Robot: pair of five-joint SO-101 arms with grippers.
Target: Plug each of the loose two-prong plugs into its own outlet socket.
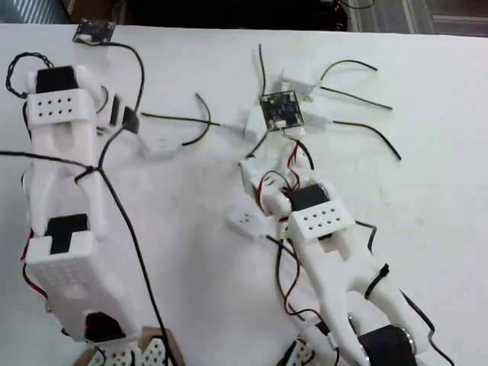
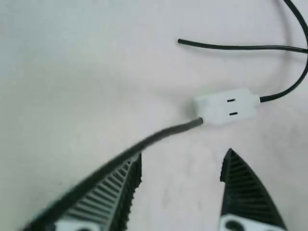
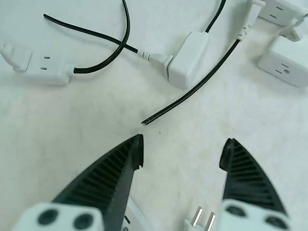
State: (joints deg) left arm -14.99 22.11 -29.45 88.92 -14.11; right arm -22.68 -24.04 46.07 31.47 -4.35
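Right pincer [image 3: 183, 149] apart, empty; loose two-prong plug [image 3: 195, 217] just beside it on tabletop [image 3: 72, 125]. Left pincer [image 2: 183, 161] apart, empty; outlet socket [image 2: 226, 107] beyond, slots vacant. Judgement: nothing grasped, plugging well under way.

Bare counter [image 3: 62, 125] lies between the spread fingers of the right hand [image 3: 184, 140], up to a cut wire end [image 3: 144, 122]. Beyond, a white plug block [image 3: 188, 60] and crossing cords [image 3: 122, 44] crowd the way. Before the left hand [image 2: 183, 154], likewise spread, a black cable [image 2: 154, 137] slants over one finger, perhaps hanging above the surface; an outlet socket [image 2: 226, 107] lies just past it.
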